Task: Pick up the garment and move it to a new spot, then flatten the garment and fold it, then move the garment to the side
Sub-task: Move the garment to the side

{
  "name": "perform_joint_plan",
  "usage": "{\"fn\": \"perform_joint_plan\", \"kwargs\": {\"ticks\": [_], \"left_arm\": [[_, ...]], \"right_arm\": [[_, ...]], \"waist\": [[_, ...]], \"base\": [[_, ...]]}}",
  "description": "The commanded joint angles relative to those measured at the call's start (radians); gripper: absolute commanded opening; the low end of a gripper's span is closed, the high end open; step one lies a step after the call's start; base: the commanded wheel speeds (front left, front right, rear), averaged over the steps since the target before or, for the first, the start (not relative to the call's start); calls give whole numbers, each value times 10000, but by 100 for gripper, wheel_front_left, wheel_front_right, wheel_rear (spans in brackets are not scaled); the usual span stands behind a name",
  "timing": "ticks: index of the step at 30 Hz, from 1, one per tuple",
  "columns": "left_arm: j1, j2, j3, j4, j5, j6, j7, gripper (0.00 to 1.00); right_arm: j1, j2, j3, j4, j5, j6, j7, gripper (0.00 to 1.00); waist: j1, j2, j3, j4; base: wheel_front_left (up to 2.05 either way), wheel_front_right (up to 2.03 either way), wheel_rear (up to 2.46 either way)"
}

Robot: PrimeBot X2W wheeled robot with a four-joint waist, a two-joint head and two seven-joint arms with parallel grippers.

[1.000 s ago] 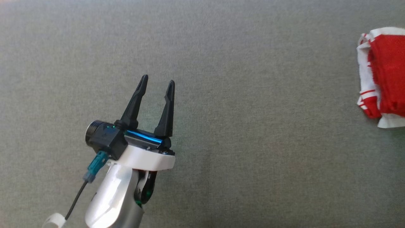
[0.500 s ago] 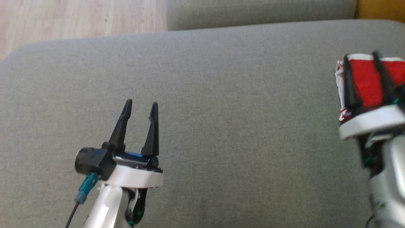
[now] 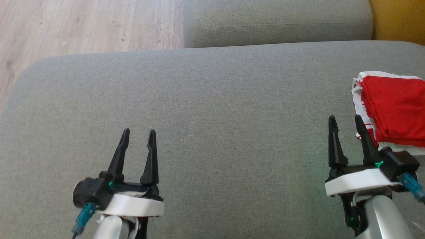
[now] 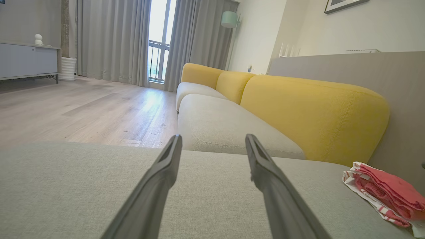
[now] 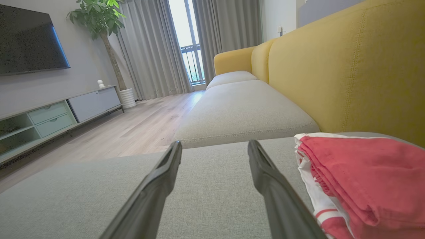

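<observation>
The garment (image 3: 395,109), red with white striped trim, lies folded on the grey sofa seat (image 3: 232,109), at the right of the head view and near the yellow backrest (image 5: 348,66). The right hand (image 3: 344,118) hovers over the seat just left of the garment, fingers apart and empty. Whether its outer finger touches the white hem cannot be told. The left hand (image 3: 139,131) is well apart from the garment, over the left part of the seat, fingers apart and empty. A wood floor (image 3: 83,26) lies beyond the seat.
</observation>
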Motion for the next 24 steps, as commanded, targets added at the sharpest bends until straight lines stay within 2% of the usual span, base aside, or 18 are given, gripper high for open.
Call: {"fn": "perform_joint_plan", "kwargs": {"ticks": [1,24], "left_arm": [[-265,60,427,-371,51,-4,-63,100],[-157,60,573,-247,-456,357,-63,100]], "right_arm": [[-229,37,183,-313,-40,69,-136,100],[-88,65,320,-357,253,69,-253,100]], "waist": [[1,0,1,10],[1,0,-75,14]], "base": [[0,0,0],[0,0,0]]}}
